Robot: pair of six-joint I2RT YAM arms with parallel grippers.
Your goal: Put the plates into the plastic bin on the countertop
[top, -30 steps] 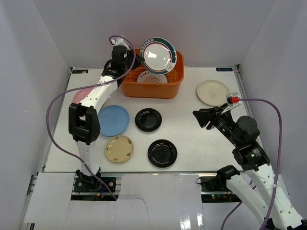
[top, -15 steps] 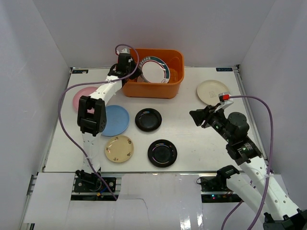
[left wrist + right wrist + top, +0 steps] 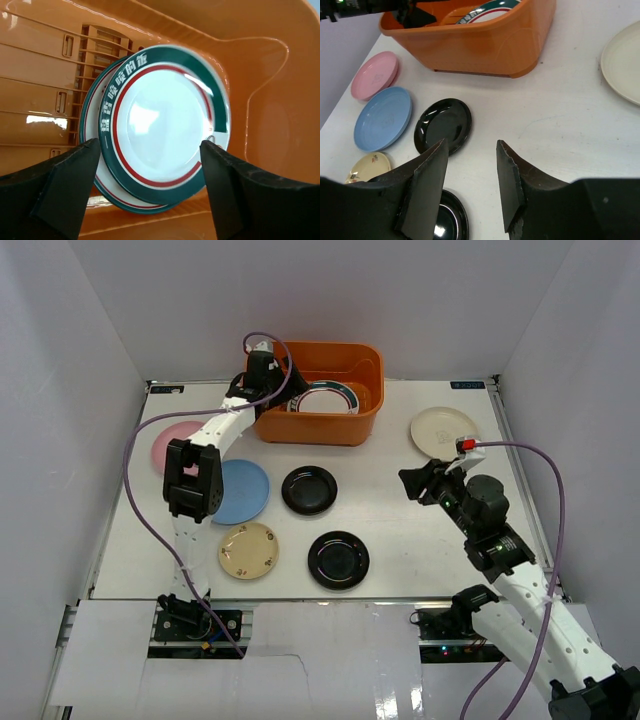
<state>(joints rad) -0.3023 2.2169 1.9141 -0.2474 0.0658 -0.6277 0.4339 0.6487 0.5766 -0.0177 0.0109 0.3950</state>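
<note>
White surface [image 3: 400,530] carries six plates [image 3: 238,490]. Left gripper [image 3: 149,147], wide, flanks the green-rimmed plate [image 3: 165,115] in the bin [image 3: 260,125]; right gripper [image 3: 471,145] is half-open and empty. Likely next: withdraw, fetch another.

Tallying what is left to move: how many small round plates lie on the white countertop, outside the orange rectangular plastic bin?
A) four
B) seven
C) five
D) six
D: pink plate, light blue plate, tan plate, nearer glossy black plate, farther glossy black plate and cream plate lie on the white countertop.
</note>
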